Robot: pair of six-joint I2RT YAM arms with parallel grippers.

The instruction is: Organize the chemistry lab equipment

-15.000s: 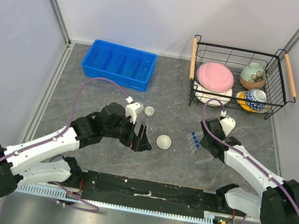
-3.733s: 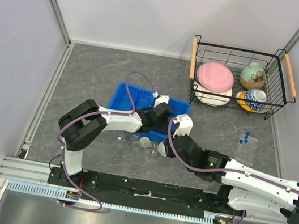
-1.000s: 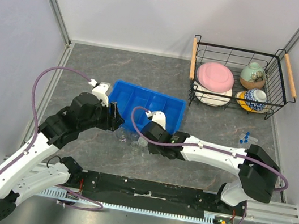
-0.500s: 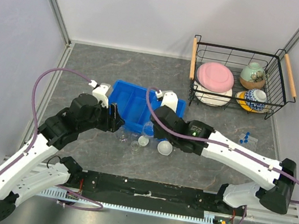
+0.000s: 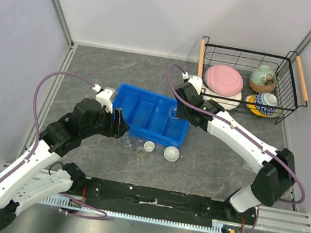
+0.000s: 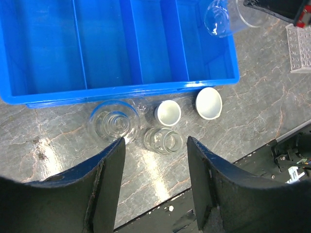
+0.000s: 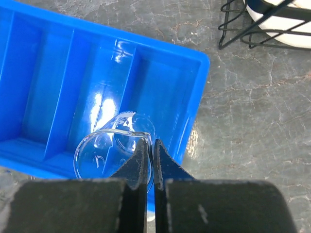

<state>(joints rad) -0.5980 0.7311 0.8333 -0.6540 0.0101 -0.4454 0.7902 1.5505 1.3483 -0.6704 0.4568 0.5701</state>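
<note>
Currently right fingers (image 7: 142,154) pinched together on the rim of a clear beaker (image 7: 109,148), held tilted over the end compartment of blue bin (image 7: 201,62). Left fingers (image 6: 111,165) apart, above flask (image 6: 114,125), small glass (image 6: 164,141) and two white dishes (image 6: 168,112) on desk (image 6: 262,97) just beside bin.

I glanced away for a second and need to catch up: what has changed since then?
The right gripper, shut on the rim of a clear glass beaker, has lifted it from the glassware in front of the blue divided plastic tray to over the tray's right end. The left gripper stays open above the rest; the two white round dishes and tray have not moved.
</note>
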